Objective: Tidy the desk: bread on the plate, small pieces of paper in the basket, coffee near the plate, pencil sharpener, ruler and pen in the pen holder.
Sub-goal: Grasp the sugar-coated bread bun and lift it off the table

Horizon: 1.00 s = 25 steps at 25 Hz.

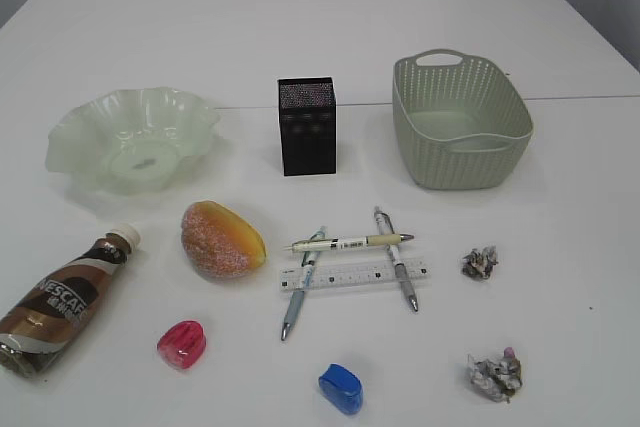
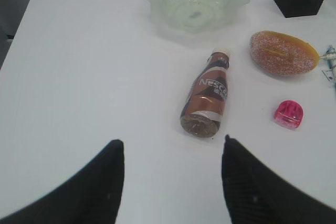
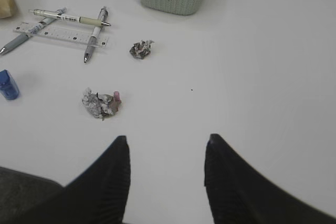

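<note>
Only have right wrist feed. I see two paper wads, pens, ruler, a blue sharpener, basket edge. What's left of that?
Observer: A bread roll lies in front of a green glass plate; the plate holds nothing.
Operator: Coffee?
Observer: The coffee bottle lies on its side, cap toward the plate, apart from it.
Operator: Just one sharpener?
Observer: No, a pink sharpener sits between the bottle and your blue sharpener.
Operator: Left gripper busy?
Observer: The left gripper is open, empty, above bare table short of the bottle.
</note>
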### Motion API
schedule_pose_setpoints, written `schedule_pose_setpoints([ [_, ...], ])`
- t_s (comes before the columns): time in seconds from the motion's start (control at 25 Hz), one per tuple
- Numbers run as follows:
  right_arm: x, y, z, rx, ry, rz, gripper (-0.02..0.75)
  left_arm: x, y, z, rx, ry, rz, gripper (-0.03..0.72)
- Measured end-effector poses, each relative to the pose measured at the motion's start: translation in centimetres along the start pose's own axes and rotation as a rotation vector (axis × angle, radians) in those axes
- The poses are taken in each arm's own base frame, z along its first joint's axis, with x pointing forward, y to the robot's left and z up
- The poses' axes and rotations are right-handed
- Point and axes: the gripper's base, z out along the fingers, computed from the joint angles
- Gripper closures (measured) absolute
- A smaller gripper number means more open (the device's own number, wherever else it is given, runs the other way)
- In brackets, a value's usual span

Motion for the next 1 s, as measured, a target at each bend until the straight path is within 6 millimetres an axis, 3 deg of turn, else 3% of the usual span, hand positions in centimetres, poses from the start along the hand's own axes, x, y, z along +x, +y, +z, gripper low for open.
schedule_pose_setpoints([
  [0.84, 0.00, 0.00, 0.00, 0.000, 0.000, 0.005, 0.393, 0.00, -0.06, 0.00, 0.006, 0.000, -0.003, 0.254],
  [1.0, 0.00, 0.00, 0.00, 0.000, 0.000, 0.071, 0.393, 0.00, -0.29, 0.00, 0.032, 0.000, -0.016, 0.254],
])
